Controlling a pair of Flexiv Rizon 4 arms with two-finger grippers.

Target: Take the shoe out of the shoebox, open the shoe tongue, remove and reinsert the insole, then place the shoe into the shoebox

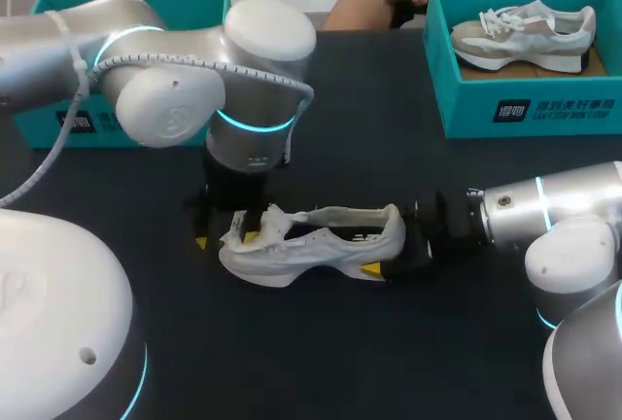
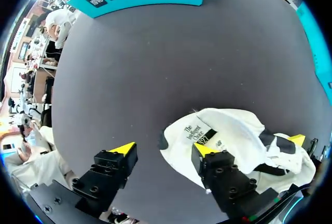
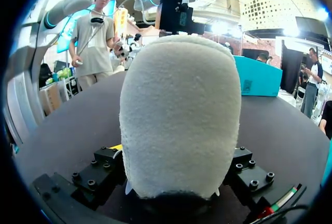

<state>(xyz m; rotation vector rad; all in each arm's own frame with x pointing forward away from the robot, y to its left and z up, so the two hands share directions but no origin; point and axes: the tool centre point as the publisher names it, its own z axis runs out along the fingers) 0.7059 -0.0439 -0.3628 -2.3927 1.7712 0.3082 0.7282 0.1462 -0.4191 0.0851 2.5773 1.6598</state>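
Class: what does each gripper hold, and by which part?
The right gripper clamps the white shoe by its heel. The left gripper is open, one finger against the shoe, holding nothing.

The shoe (image 3: 180,115), heel-first, is gripped between both fingers (image 3: 101,167).

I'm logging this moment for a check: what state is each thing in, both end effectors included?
White fabric shoe: out of the box, on the black table, tongue pulled open.
Left end effector: open, one finger on the tongue.
Right end effector: shut on the shoe's heel.
Right teal cardboard shoebox: open, holding a grey-and-white sneaker.
Left teal cardboard shoebox: open, inside hidden by the left arm.
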